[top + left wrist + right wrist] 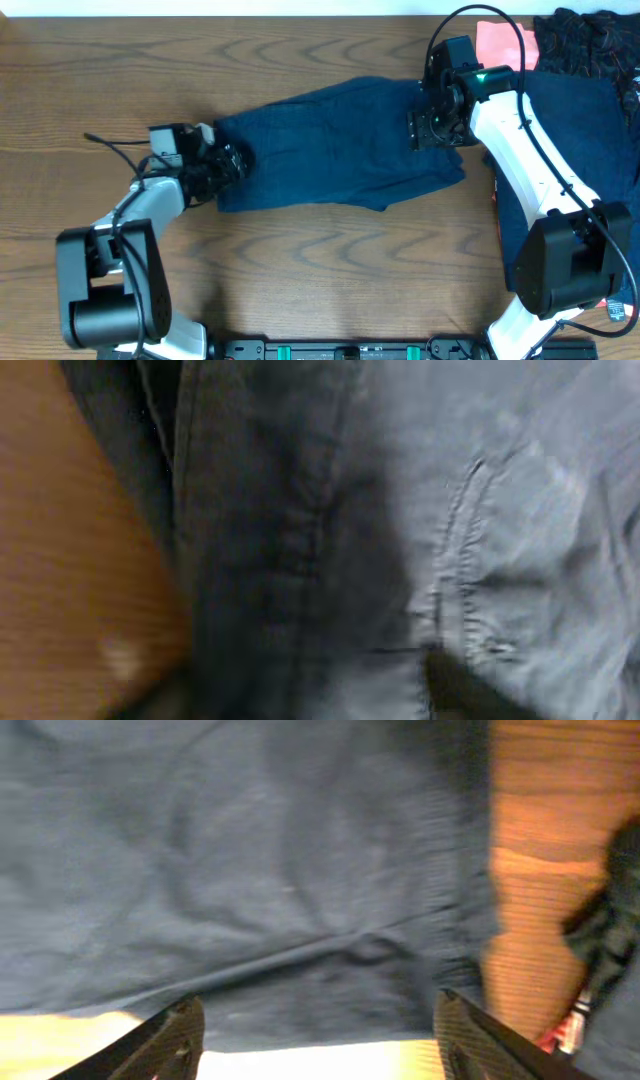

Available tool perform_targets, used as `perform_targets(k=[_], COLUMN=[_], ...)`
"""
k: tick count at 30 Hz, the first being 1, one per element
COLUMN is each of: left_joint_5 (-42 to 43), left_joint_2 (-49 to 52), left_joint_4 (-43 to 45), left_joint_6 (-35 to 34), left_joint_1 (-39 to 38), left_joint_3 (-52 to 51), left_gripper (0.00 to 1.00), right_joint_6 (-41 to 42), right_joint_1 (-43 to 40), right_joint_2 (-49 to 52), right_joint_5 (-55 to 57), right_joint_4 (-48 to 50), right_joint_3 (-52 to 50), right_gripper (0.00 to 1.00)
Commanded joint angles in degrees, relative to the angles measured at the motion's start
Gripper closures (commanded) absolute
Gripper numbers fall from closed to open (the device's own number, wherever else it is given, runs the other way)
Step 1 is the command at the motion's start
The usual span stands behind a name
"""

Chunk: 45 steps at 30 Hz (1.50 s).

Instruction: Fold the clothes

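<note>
Working on the navy garment (340, 145), laid out fairly flat and slightly slanted across the middle of the overhead frame, from centre left up toward upper right, with creases along the lower edge. Shown close in the left wrist view as seams and a stitched hem beside bare wood.

Attended at both ends. At the left end, the left gripper (228, 160), down at the cloth's edge; still open and closing, not yet clamped on fabric. At the upper right end, the right gripper (318, 1005), fingers (178, 1032) spread wide over the cloth near its border, grasping nothing.

Farther out, toward the right edge of the overhead frame: a second navy cloth (570, 120) beneath the right arm, a salmon-pink garment (497, 42) and a black patterned garment (590, 30) bunched in the upper right corner, all on the wooden table (300, 280).

Judged as the opening of a fold on the spread piece, ends being taken up, already doubled lengthwise, one leg over the other. Next, probably: lowering the right fingers onto the border, pinching the doubled layers, then lifting in step with the left end and carrying one side over the other without dragging the cloth into new wrinkles.
</note>
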Motion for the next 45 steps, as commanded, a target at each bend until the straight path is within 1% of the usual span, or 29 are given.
perform_targets(k=[1,2,3,4,5,9,13,17,22,26,30,31,34,36,38,42,45], left_joint_5=[1.3,1.3,1.3,1.2,1.2,1.3,0.6,-1.6,-1.6,-1.5,-1.5,-1.2,-0.3,-0.2,-0.3,-0.3,-0.3], left_joint_2=[0.8,0.6,0.1,-0.3,-1.1,-5.6,-12.3,-18.7,-24.8,-27.4,-28.8,-28.8,-28.7,-28.7,-28.7,-28.7,-28.7], left_joint_4=[-0.4,-0.7,-1.6,-2.8,-4.3,-11.3,-19.6,-28.0,-36.0,-40.3,-41.1,-41.3,-42.4,-42.9,-43.2,-43.3,-43.7], left_joint_6=[0.5,0.4,0.4,0.5,0.5,0.7,2.4,3.0,3.0,3.0,3.0,2.9,2.8,2.8,2.9,3.1,3.1], left_joint_1=[-0.7,-0.5,-0.1,0.2,0.6,1.7,1.8,1.8,1.8,1.8,1.7,1.7,1.2,0.3,-0.9,-3.0,-4.8], left_joint_3=[-0.2,-0.2,-0.1,0.1,0.5,2.0,4.4,7.9,12.8,17.1,18.2,18.2,18.2,18.2,18.2,18.2,18.2], left_gripper=[0.91,0.94,0.94,0.94,0.94,0.94,0.94,0.94,0.94,0.94,0.94,0.94,0.94,0.94,0.94,0.94,0.94], right_joint_6=[-2.8,-3.1,-3.1,-3.1,-3.0,-3.0,-3.0,-2.3,-2.1,-1.2,0.1,0.1,0.0,0.0,0.0,0.0,-2.3], right_joint_1=[0.5,0.8,1.4,1.9,2.5,5.8,10.6,16.1,23.3,29.7,34.8,35.8,36.7,35.3,32.9,26.0,20.6], right_joint_2=[0.3,0.3,0.3,0.3,0.3,0.4,1.4,5.2,12.5,18.6,20.6,20.4,19.5,18.3,16.5,12.0,10.5], right_joint_5=[-7.6,-8.9,-10.5,-11.6,-12.6,-14.3,-15.0,-16.4,-22.1,-28.0,-31.6,-31.5,-29.4,-25.5,-20.5,-9.4,-4.7], right_joint_4=[0.8,1.1,1.5,1.9,2.4,5.4,9.2,13.3,20.2,28.9,36.6,37.4,34.7,29.7,23.8,12.6,5.4], right_joint_3=[0.2,0.1,0.1,0.0,-0.2,-2.0,-5.1,-7.7,-8.6,-8.6,-8.5,-8.0,-4.3,-1.0,1.8,4.6,4.6], right_gripper=[0.38,0.47,0.60,0.81,0.99,0.99,0.99,0.99,0.99,0.99,0.99,0.97,0.93,0.88,0.87,0.85,0.89])
